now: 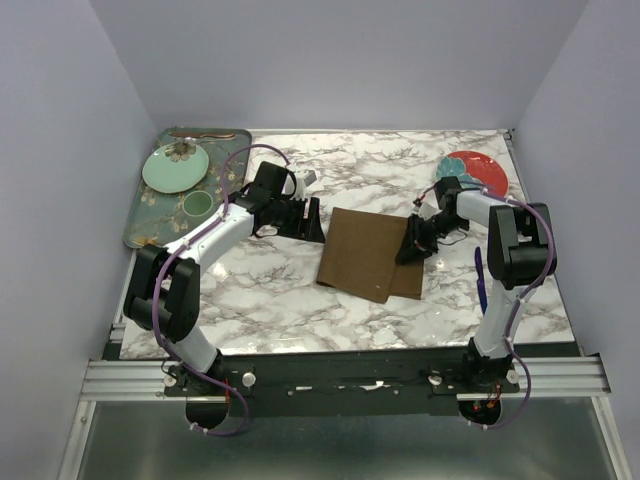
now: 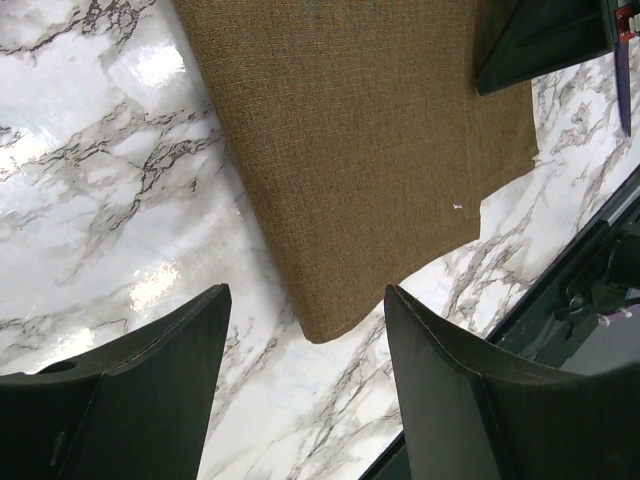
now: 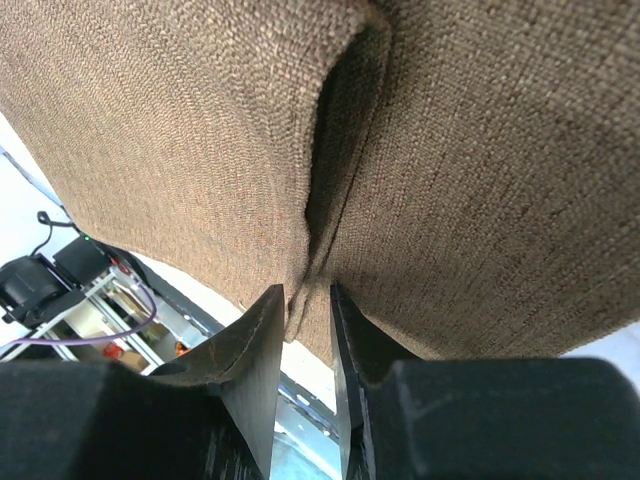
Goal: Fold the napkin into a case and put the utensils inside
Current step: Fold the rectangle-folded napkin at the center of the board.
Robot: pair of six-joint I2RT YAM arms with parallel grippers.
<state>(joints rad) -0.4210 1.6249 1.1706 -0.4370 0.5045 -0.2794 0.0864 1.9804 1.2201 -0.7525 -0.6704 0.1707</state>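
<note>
The right gripper [image 3: 308, 292] has its two dark fingers drawn nearly together on a raised ridge of the brown woven cloth napkin [image 3: 180, 130], with a gap still between them. From there the white forearm runs back past the wrist to an elbow bent above the table's right side. The left gripper [image 1: 303, 218] stands spread and empty just beside the napkin's left edge, and its arm reaches forward from the near left base.

The right wrist view alone shows the narrow gap between the right fingertips; a dark crease climbs from the fingertips into the cloth. The left wrist view shows the wide gap between the left fingers [image 2: 150, 370], the napkin's near corner beyond them, and a stepped edge where a lower layer peeks out. Only the top view takes in both arms.

The napkin [image 1: 365, 255] lies folded flat at the middle of the white marble-patterned table [image 1: 270, 300], matte and coarse-woven. A slim blue-handled utensil [image 1: 480, 278] lies on the table close beside the right arm.
</note>
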